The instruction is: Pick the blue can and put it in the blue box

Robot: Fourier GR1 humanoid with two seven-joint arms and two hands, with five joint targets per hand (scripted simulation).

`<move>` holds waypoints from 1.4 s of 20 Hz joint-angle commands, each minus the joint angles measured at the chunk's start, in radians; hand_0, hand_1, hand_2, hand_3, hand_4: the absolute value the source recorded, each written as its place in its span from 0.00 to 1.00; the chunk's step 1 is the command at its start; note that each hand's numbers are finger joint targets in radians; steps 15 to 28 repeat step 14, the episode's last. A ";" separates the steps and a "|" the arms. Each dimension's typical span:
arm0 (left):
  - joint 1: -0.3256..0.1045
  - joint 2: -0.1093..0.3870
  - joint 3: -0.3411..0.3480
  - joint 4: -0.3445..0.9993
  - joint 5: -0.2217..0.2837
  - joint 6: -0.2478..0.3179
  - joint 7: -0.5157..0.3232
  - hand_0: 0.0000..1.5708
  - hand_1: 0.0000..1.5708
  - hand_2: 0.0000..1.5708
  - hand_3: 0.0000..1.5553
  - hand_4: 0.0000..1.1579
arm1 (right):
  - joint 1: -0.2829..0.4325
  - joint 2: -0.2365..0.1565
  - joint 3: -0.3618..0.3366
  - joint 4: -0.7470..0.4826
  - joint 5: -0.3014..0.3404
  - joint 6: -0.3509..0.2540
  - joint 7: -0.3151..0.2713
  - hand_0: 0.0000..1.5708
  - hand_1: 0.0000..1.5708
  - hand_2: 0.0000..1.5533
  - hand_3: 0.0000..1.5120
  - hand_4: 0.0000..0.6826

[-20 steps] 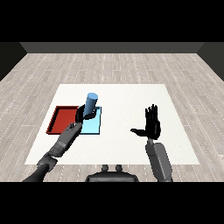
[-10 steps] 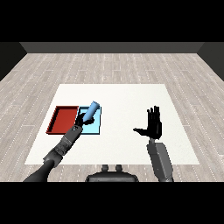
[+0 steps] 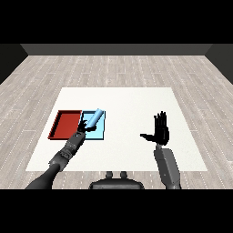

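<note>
Compared with the frame one second before, the blue can (image 3: pixel 93 118) had tipped from upright to a strong slant and had sunk lower over the light blue tray (image 3: pixel 99 133); the right hand (image 3: pixel 160 131) had dropped slightly toward the white worktop (image 3: pixel 132 104). The can lay tilted, its top end pointing up and to the right, its lower end at the left hand (image 3: pixel 82 127), over the left part of the light blue tray. Whether the can touched the tray floor could not be told. The left hand's fingers were open and spread beside the can's lower end, the grey forearm reaching in from the tray's near left. The red tray (image 3: pixel 66 124) lay just beside the light blue tray, on its left, the two touching along one edge. The right hand was held well apart to the right of the light blue tray, fingers straight and pointing upward, thumb spread toward the tray, holding nothing.
</note>
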 commanded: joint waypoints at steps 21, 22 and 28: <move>-0.031 0.037 0.123 -0.108 0.042 0.036 -0.297 0.00 0.00 0.00 0.00 0.00 | 0.014 0.004 0.025 -0.006 0.036 0.045 -0.029 0.00 0.00 0.00 0.00 0.00; -0.031 0.037 0.123 -0.108 0.042 0.036 -0.297 0.00 0.00 0.00 0.00 0.00 | 0.014 0.004 0.025 -0.006 0.036 0.045 -0.029 0.00 0.00 0.00 0.00 0.00; -0.031 0.037 0.123 -0.108 0.042 0.036 -0.297 0.00 0.00 0.00 0.00 0.00 | 0.014 0.004 0.025 -0.006 0.036 0.045 -0.029 0.00 0.00 0.00 0.00 0.00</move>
